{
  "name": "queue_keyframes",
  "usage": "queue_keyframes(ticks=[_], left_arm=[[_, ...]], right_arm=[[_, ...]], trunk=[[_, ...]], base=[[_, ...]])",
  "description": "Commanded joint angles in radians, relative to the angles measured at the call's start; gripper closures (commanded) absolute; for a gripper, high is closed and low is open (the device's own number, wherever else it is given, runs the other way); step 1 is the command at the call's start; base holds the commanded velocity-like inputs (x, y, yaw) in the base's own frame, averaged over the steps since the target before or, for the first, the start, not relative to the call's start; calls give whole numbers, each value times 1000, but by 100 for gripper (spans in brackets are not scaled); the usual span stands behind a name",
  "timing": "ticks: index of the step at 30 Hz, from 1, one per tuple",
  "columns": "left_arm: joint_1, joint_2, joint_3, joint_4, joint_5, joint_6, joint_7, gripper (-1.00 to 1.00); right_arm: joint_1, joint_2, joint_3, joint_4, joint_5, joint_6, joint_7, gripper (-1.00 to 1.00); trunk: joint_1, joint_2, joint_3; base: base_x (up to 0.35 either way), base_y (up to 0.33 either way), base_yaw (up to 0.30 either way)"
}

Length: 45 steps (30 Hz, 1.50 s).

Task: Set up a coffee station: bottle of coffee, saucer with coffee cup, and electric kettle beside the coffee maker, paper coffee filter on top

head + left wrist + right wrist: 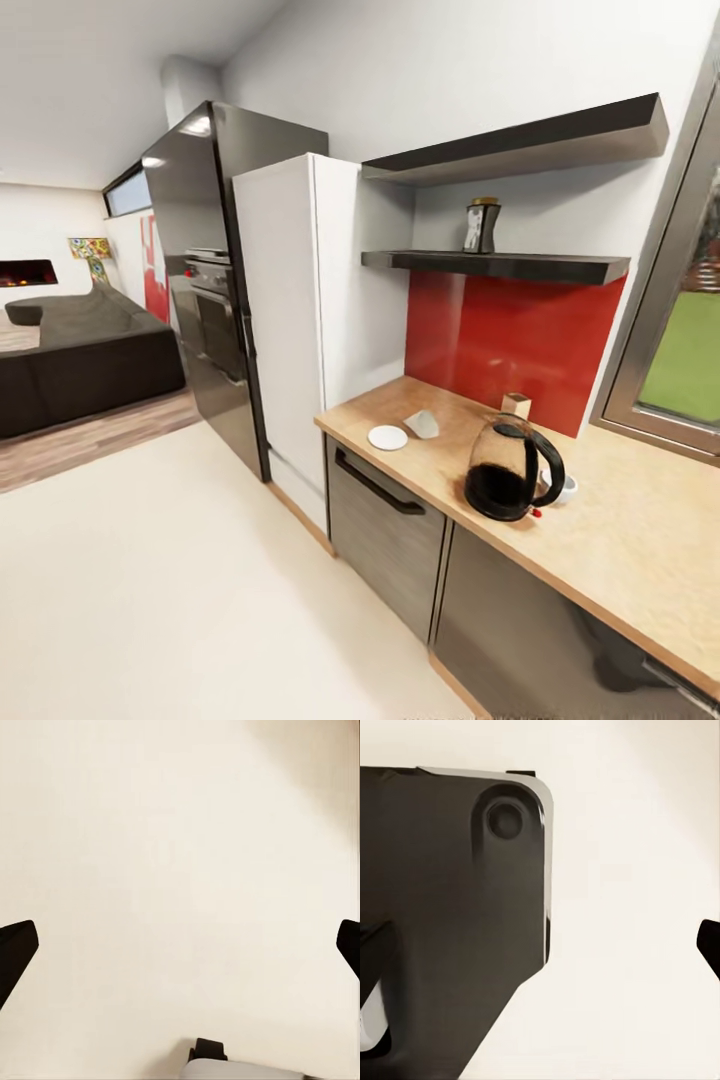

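On the wooden countertop [620,530] stands a dark glass electric kettle [510,470] with a black handle. A white coffee cup [563,488] peeks out behind it, and a small beige object [516,404] stands by the red backsplash. Farther left lie a white saucer [387,437] and a pale paper coffee filter [423,423]. The bottle of coffee [482,226] is on the lower dark shelf [520,266]. My left gripper [180,949] hangs open over pale floor, its fingertips [16,951] wide apart. My right gripper [540,949] is open too, beside a dark part of my own base [450,915].
A white tall cabinet [300,300] and a black fridge [195,200] with an oven [212,320] stand left of the counter. Grey cabinet fronts [385,525] sit below it. A window [680,350] is at the right, a dark sofa [80,350] far left, across cream floor [180,600].
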<state>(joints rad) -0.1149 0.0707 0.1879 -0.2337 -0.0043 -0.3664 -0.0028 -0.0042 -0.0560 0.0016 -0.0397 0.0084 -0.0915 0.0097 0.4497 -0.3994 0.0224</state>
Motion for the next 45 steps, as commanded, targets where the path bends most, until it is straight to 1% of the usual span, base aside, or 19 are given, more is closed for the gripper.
queue_keyframes(ticks=[1, 7, 20, 25, 29, 37, 45], left_arm=[[0, 0, 1, 7, 0, -4, 0, -100], [0, 0, 1, 22, -2, -5, 0, -100], [0, 0, 1, 25, -2, -5, 1, -100], [0, 1, 1, 25, -2, -5, 1, -100], [0, 1, 1, 25, -1, -5, 1, -100], [0, 1, 1, 25, -2, -6, 1, -100], [-3, 2, 7, 19, -2, -6, 1, -100]], right_arm=[[0, 0, 0, 2, 0, -3, 0, -100], [0, 1, -4, -1, -4, -2, 0, -100], [-1, 2, -5, -5, -6, -3, 1, -100], [-1, 5, -4, -5, -7, -4, 1, -100], [0, 15, -3, -5, -6, -4, 2, -100], [0, 22, -2, -5, -6, -4, 4, -100], [0, 24, 0, -7, -6, -4, 3, -100]], trunk=[[0, -1, 0], [0, -1, 0], [0, -1, 0], [0, -1, 0], [0, -1, 2], [0, -1, 7], [0, -1, 8]], base=[[0, 0, -268], [0, 0, -268], [0, 8, -268], [0, 193, -268], [0, 283, -268], [18, 288, -264], [10, 40, -267]])
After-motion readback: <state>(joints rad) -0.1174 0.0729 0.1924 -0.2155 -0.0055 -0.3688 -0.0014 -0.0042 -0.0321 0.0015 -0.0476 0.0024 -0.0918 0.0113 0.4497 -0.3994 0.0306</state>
